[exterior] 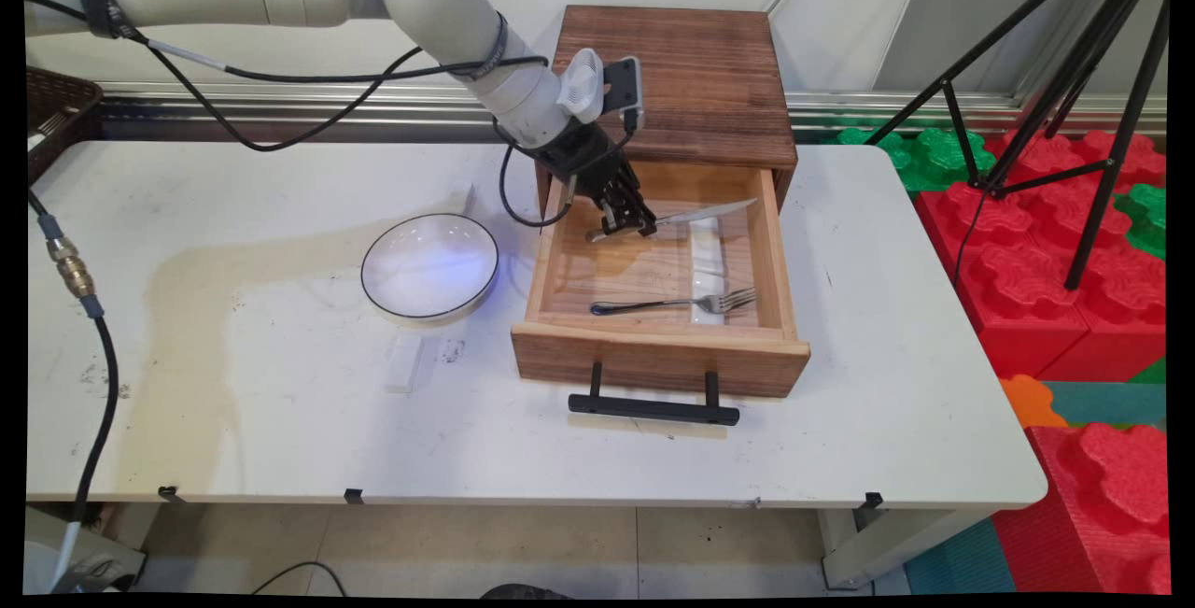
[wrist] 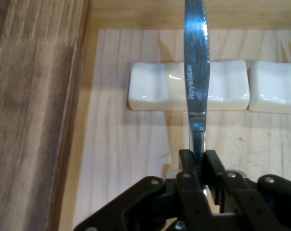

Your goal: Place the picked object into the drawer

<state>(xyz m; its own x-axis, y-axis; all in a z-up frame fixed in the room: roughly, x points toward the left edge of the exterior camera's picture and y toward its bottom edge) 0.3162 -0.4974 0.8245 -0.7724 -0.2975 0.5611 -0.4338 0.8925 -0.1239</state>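
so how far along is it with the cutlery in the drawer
Looks partly done: the drawer is pulled open and the fork lies inside, tines on a white rest. In hand: the gripper is shut on the knife, blade held above the other rest and the drawer floor. Left: the knife is not set down. The bowl sits empty beside the drawer.

Knife (exterior: pixel 695 213) in gripper (exterior: pixel 627 225) over open drawer (exterior: pixel 770 253), fork (exterior: pixel 677 303) in drawer nr front, bowl (exterior: pixel 429 265) left of drawer.
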